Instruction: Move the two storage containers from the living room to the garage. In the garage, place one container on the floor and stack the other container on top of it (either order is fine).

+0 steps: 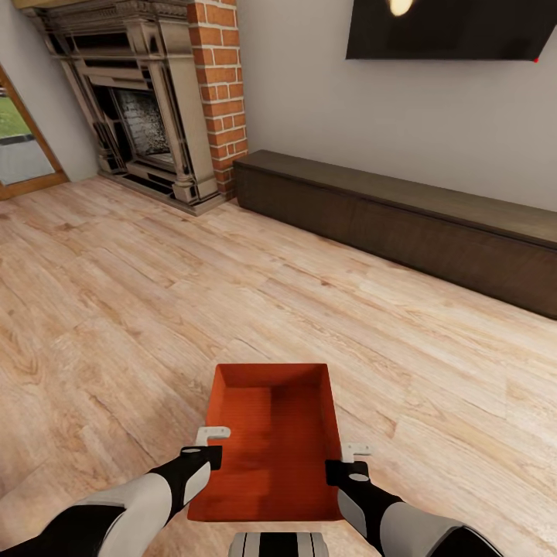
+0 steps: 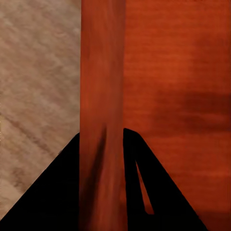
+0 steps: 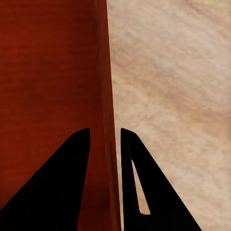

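One red-orange storage container (image 1: 267, 433) is held in front of my trunk, over the light wood floor (image 1: 155, 294) of the living room. My left gripper (image 1: 207, 458) is shut on its left wall, and my right gripper (image 1: 338, 466) is shut on its right wall. In the left wrist view the smooth wall (image 2: 102, 96) runs between the two dark fingers of the left gripper (image 2: 102, 139). The right wrist view shows the other wall (image 3: 103, 96) pinched in the right gripper (image 3: 105, 137). The bin is empty inside.
A red brick fireplace (image 1: 155, 116) stands at the far left. A long low dark cabinet (image 1: 402, 224) runs along the grey wall under a wall-mounted screen (image 1: 449, 27). A glazed door (image 1: 19, 147) shows at the left edge. Open plank floor lies ahead.
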Controlling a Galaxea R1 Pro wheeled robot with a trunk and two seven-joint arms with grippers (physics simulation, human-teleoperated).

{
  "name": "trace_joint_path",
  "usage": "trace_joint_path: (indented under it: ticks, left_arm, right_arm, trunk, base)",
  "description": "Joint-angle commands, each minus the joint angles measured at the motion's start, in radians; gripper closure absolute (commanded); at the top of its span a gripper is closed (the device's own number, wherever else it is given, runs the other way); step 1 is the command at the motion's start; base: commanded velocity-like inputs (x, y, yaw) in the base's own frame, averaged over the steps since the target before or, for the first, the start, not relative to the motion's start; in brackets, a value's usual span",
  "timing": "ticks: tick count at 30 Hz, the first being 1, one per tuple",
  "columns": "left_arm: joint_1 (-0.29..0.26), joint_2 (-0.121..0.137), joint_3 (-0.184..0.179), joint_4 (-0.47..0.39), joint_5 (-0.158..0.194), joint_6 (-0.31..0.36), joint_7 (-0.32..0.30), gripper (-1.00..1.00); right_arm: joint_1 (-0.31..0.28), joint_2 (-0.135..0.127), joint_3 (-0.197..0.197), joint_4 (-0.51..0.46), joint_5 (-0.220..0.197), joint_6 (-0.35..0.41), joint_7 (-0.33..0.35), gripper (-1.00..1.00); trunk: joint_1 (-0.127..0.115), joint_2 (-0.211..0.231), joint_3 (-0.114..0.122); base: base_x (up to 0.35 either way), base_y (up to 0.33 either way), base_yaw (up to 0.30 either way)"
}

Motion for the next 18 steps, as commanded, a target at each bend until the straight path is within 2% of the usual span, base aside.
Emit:
trace_joint_path:
  ticks: [1,11,18]
  left_arm:
    - [-0.001,0.002,-0.007,-0.001,-0.005,0.005,0.022,1.00]
    - [-0.001,0.002,-0.007,-0.001,-0.005,-0.001,0.027,1.00]
    - [-0.001,0.002,-0.007,-0.001,-0.002,0.004,0.031,1.00]
  right_arm:
    - [0.000,-0.002,-0.005,0.002,-0.015,-0.007,-0.008,1.00]
    - [0.000,-0.002,-0.005,0.002,-0.015,-0.007,-0.008,1.00]
    - [0.000,-0.002,-0.005,0.002,-0.015,-0.007,-0.008,1.00]
  trunk:
    - [0.000,0.000,-0.001]
    - [0.000,0.000,-0.001]
    - [-0.027,0.049,0.021]
  base:
    - [0.000,0.000,0.000]
    - [0.000,0.000,0.000]
    - [0.000,0.000,0.000]
